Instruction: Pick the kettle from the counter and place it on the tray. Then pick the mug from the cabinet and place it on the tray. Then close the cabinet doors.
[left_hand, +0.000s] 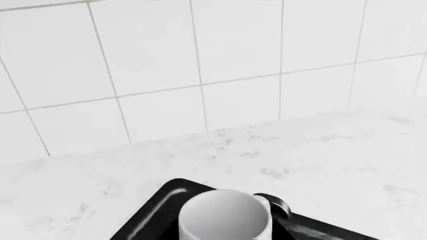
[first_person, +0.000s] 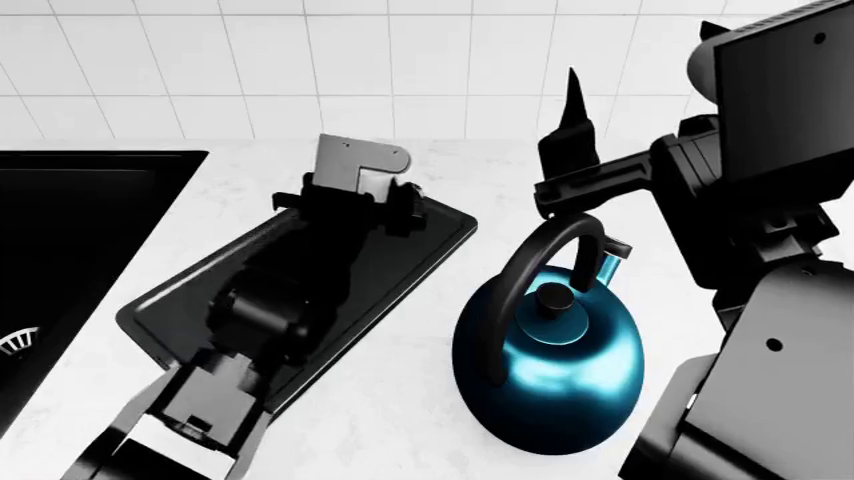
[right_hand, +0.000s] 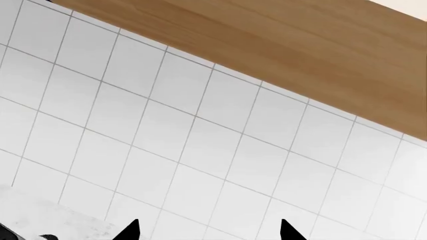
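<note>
- The kettle (first_person: 550, 372), teal-blue with a black arched handle and black lid knob, is seen standing upright on the white marble-look bench (first_person: 400, 400) in the head view, beside the tray and not on it.
- The tray (first_person: 441, 235), flat and matte black, is laid at an angle on the bench between the black sink (first_person: 67, 250) and the kettle; much of it is covered by the left arm.
- The mug (left_hand: 227, 216), small and white, is shown in the left wrist view over a corner of the tray (left_hand: 150, 215), its open top turned toward the camera and its handle to one side.
- In the head view the mug itself is hidden behind the left hand (first_person: 358, 200), which is positioned above the far end of the tray.
- Whether the left hand is clenched on the mug or released cannot be told, since its fingers are only just visible at either side of the mug in the left wrist view.
- The right hand (right_hand: 208, 231) is held released: its two dark fingertips (right_hand: 130, 231) are seen well apart, with nothing between them, against the white tiled wall (right_hand: 167, 140).
- In the head view the right hand (first_person: 577, 130) is raised above and behind the kettle's handle, apart from it.
- A brown wooden surface (right_hand: 280, 45) is seen above the tiles in the right wrist view.
</note>
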